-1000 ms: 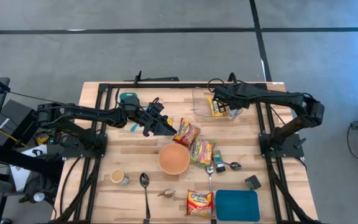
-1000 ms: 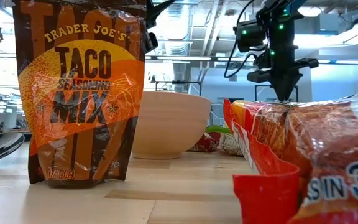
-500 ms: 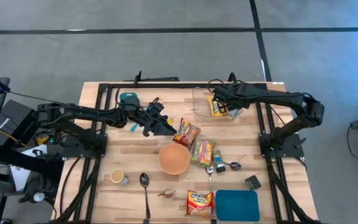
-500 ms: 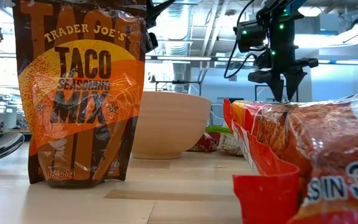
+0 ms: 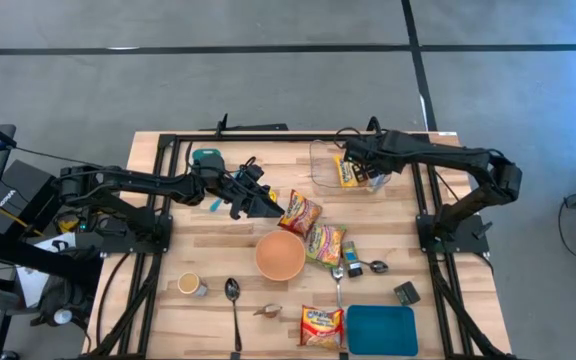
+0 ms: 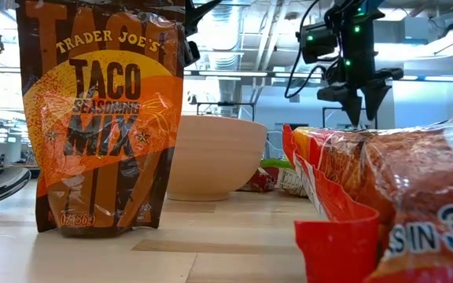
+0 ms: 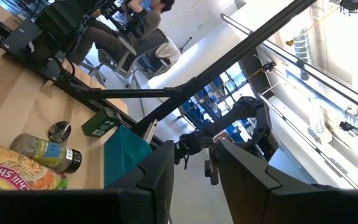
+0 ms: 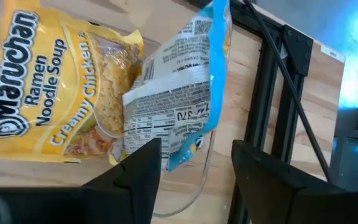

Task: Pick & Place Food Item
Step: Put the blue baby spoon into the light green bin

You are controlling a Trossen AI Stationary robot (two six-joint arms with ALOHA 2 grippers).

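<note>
We see the right end effector point(image 6: 358, 101) has spread its fingers and let go of the blue-backed packet point(image 8: 179, 87), which now lies in the clear container point(image 5: 324, 168) beside the Maruchan ramen pack point(image 8: 48, 99); this placement looks finished.

The left end effector point(image 5: 268, 205) is empty and raised above the surface point(image 5: 218, 250).

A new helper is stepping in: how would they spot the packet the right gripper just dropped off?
Go to the clear container at the table's far right corner, below the open right gripper. The blue and white packet lies inside it, leaning on a yellow ramen packet. It is the only blue-edged packet there.
</note>
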